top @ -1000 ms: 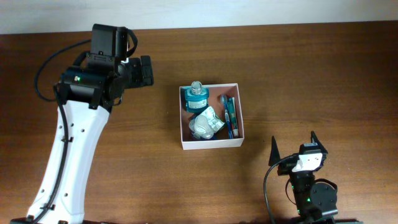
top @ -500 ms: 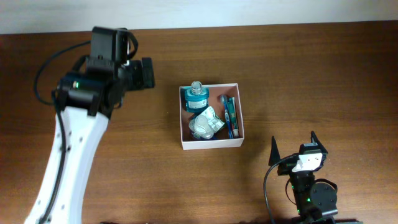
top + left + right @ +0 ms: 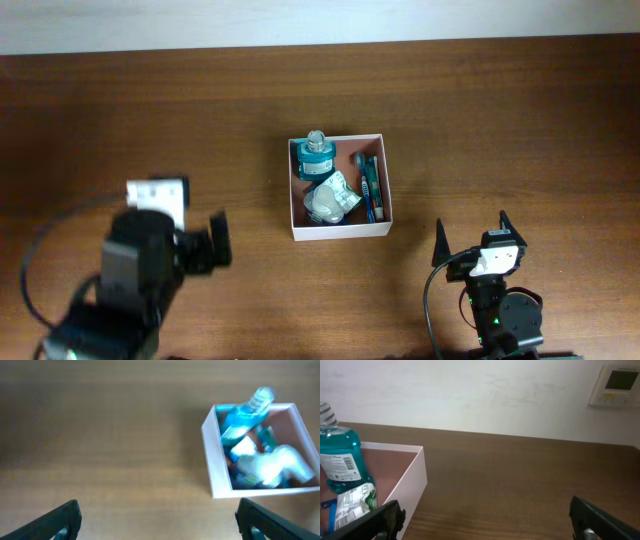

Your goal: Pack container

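Note:
The container (image 3: 340, 232), a shallow square white box, sits mid-table. It holds an upright teal bottle (image 3: 316, 157), a crumpled white packet (image 3: 330, 198) and a blue toothbrush (image 3: 369, 185). My left gripper (image 3: 222, 240) hangs open and motion-blurred over bare wood, to the front left of the box. In the left wrist view the container (image 3: 215, 460) and bottle (image 3: 240, 415) lie ahead to the right, beyond the empty left gripper (image 3: 160, 515). My right gripper (image 3: 471, 225) stands open near the front edge, right of the box. Its wrist view shows the container wall (image 3: 412, 477) and bottle (image 3: 340, 455) at left, ahead of the empty right gripper (image 3: 487, 520).
The brown wooden table (image 3: 520, 120) ends at a white wall along its far edge. A wall panel (image 3: 619, 385) shows at the upper right of the right wrist view.
My left arm has swung back from the far left of the table toward the front left, staying open. The right arm and the box contents have not moved.

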